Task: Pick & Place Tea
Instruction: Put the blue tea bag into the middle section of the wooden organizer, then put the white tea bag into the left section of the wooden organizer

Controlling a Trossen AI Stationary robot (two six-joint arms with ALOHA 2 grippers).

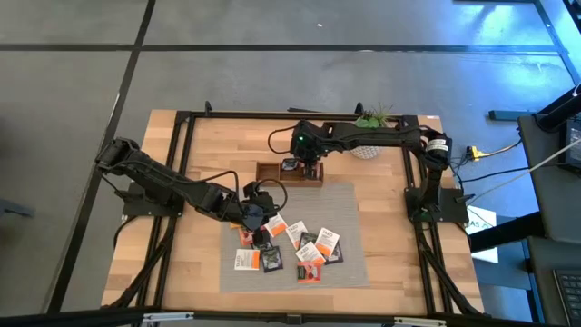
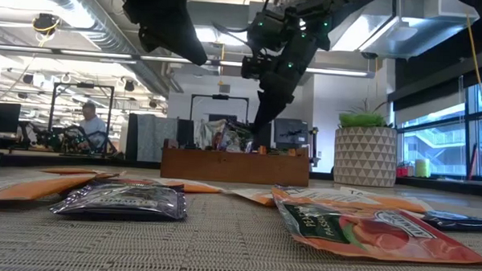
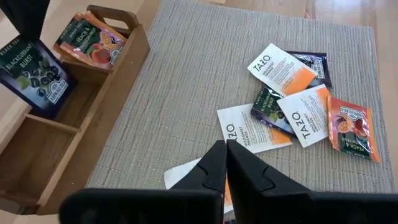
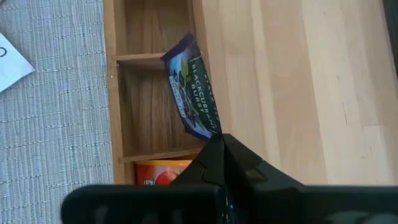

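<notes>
Sorting of tea sachets, early stage. The right pincer point(image 1: 311, 167) hangs over the brown wooden three-compartment tray point(image 1: 269, 171) at the far edge of the grey woven mat point(image 1: 349, 204) on the pale wooden counter point(image 1: 390, 272); its fingers are clamped on a corner of a dark blue-black blackcurrant tea sachet point(image 4: 196, 87), which leans against the tray's outer wall in the middle compartment and appears about to be released. In the adjoining end compartment an orange peach tea sachet point(image 3: 90, 43) already lies; the third compartment is bare in the left wrist view. The left pincer point(image 1: 257, 221) hovers above the near-left part of the mat with its fingers pressed together and nothing between them, just over a white-and-orange square sachet point(image 3: 252, 129). The loose orange, black and white sachets point(image 1: 304, 247), roughly ten, lie scattered and partly overlapping on the mat. By this evidence about two sachets have reached the tray and the larger share awaits transfer, so the task is judged well short of halfway.
</notes>
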